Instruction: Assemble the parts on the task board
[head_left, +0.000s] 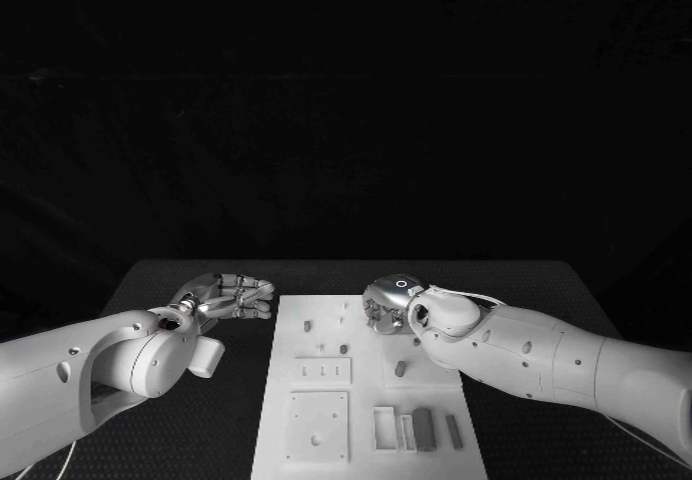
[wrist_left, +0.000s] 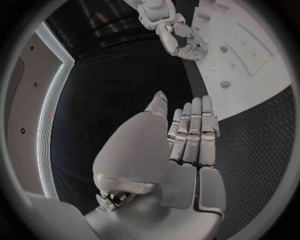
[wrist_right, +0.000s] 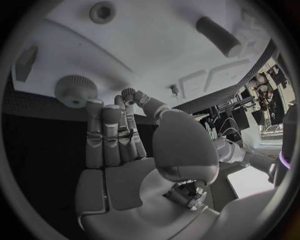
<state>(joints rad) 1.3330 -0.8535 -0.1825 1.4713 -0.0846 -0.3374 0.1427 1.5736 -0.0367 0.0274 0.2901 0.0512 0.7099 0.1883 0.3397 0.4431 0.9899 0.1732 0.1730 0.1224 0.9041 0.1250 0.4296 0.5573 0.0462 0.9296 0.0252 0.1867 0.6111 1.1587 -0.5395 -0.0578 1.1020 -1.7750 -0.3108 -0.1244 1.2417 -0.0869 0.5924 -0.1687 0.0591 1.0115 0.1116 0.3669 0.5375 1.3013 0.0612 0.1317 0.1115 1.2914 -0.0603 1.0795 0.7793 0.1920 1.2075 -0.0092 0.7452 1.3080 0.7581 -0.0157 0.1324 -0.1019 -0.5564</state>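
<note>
Head view: the task board (head_left: 361, 400) lies in the middle of the black table (head_left: 534, 290), small grey parts (head_left: 421, 425) on it. The right hand (head_left: 391, 303) hovers over its far end, fingers together, holding a small gear. The left hand (head_left: 231, 297), just beside the board, holds nothing.
</note>
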